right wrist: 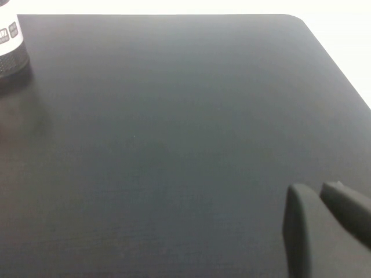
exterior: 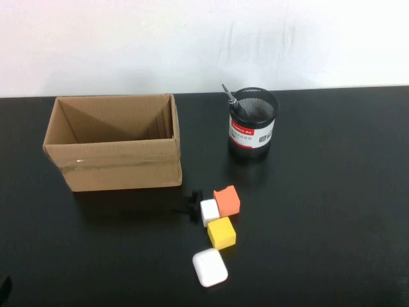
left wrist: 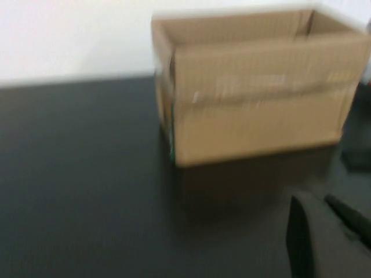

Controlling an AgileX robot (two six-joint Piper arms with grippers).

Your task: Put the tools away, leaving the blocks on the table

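Observation:
The slim black-handled tool [exterior: 229, 94] stands in a black mesh cup [exterior: 253, 123], its metal tip sticking up over the rim. The red scissors and blue pliers are not in view. The orange block [exterior: 227, 200], white block [exterior: 209, 212] and yellow block [exterior: 222, 232] lie together on the black table [exterior: 332, 211]. My left gripper [left wrist: 313, 198] is shut and empty, well above the table in front of the cardboard box [left wrist: 255, 92]. My right gripper [right wrist: 313, 186] is shut and empty over bare table at the right, far from the cup [right wrist: 8, 46].
An open cardboard box [exterior: 115, 150] stands at the back left; what it holds is hidden. A white rounded-square case [exterior: 210, 267] lies near the front, below the yellow block. A small black knob-like piece [exterior: 193, 204] lies beside the white block.

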